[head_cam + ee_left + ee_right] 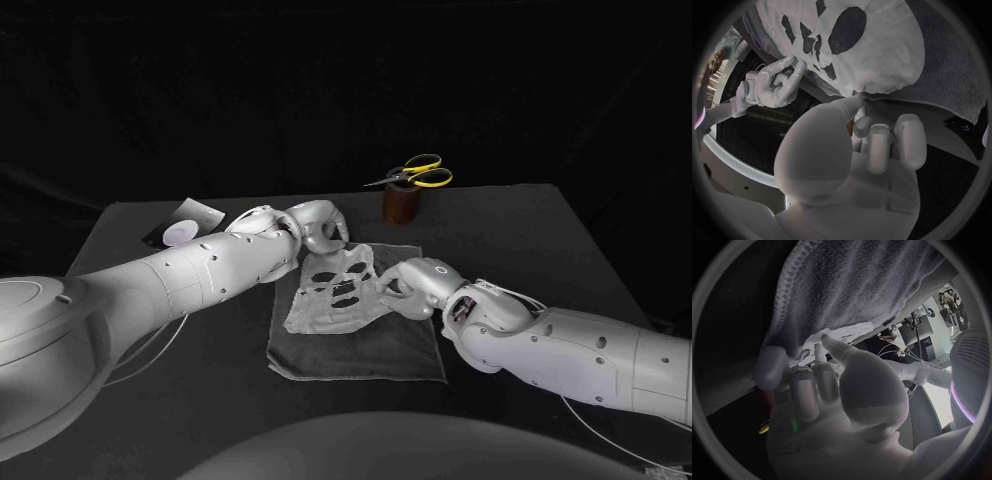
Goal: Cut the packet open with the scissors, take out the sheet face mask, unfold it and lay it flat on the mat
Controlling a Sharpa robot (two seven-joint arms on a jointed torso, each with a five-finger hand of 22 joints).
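As the wrist views make plain, left hand and right hand each pinch the mask edge

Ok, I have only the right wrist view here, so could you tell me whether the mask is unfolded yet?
Observer: Yes. The head view shows the mask spread open on the mat, with its eye and mouth holes showing.
Operator: Thank you. Where is the other hand?
Observer: The left hand is at the mask's far corner, and its fingers pinch the edge there.
Operator: And where are the scissors, please?
Observer: The scissors stand in a brown holder on the table behind the mat.
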